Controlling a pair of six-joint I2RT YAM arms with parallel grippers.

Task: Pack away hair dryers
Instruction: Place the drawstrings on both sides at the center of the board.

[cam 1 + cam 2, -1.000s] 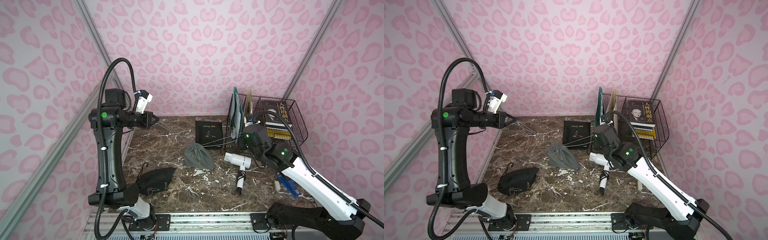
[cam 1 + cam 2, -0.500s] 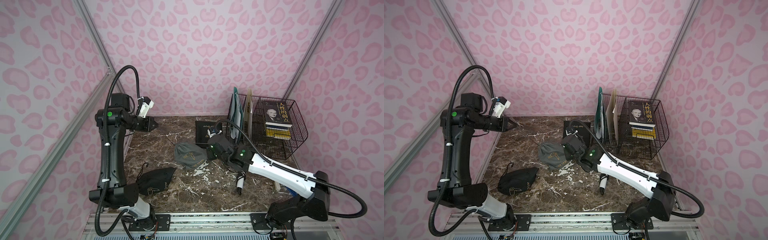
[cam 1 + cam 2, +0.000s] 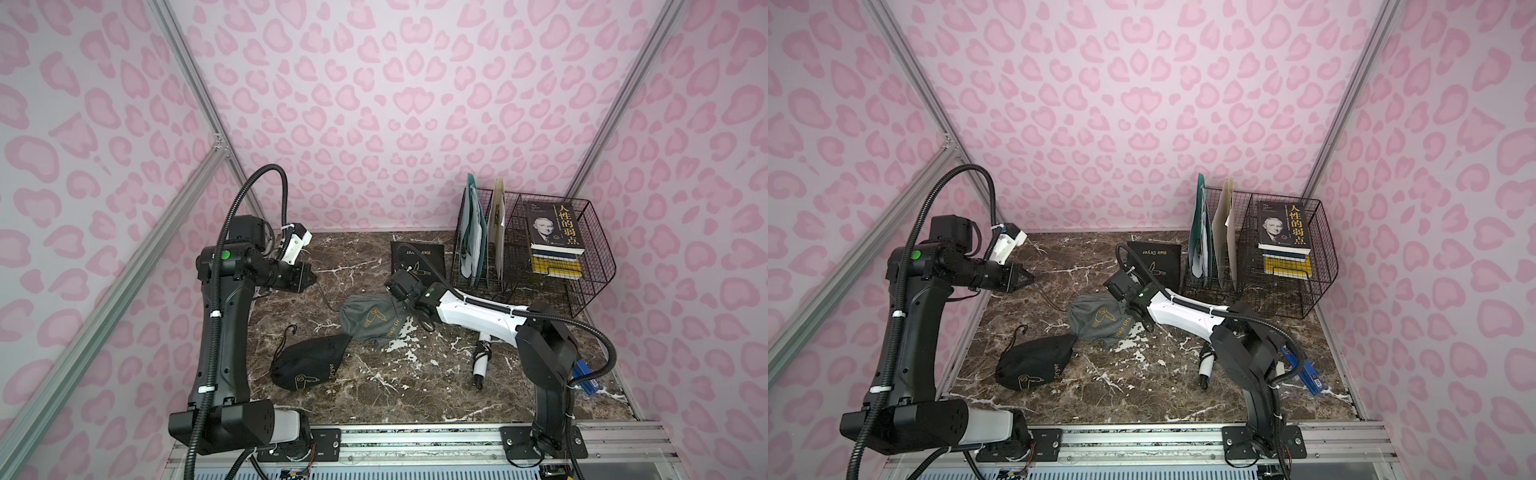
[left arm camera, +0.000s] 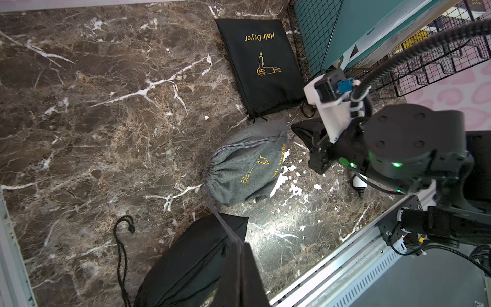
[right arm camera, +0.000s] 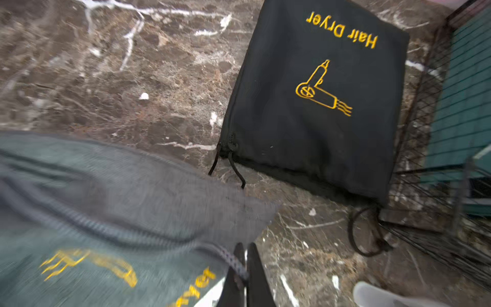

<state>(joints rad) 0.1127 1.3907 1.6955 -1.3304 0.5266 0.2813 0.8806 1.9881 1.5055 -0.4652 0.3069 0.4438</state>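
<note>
Lower right of centre, the white hair dryer (image 3: 481, 368) lies on the table (image 3: 374, 395) (light, slick plastic, I judge); I'd take its cord-wound handle. My left pincer (image 3: 1025, 277) pinches the grey pouch's (image 4: 241, 164) drawstring (image 4: 220, 215), right pincer (image 5: 245, 252) too.

Both top views look steeply down from high above the front rail (image 3: 415, 434), far enough back to hold the whole table (image 3: 365, 257), rack (image 3: 590, 266) at right of frame. The left wrist camera looks down from mid-height over the grey pouch (image 4: 239, 164), flat pouch (image 4: 263, 66) and dryer (image 4: 358, 182), all shared with the top views. The right wrist camera sits just above the table, close on both pouches.
</note>
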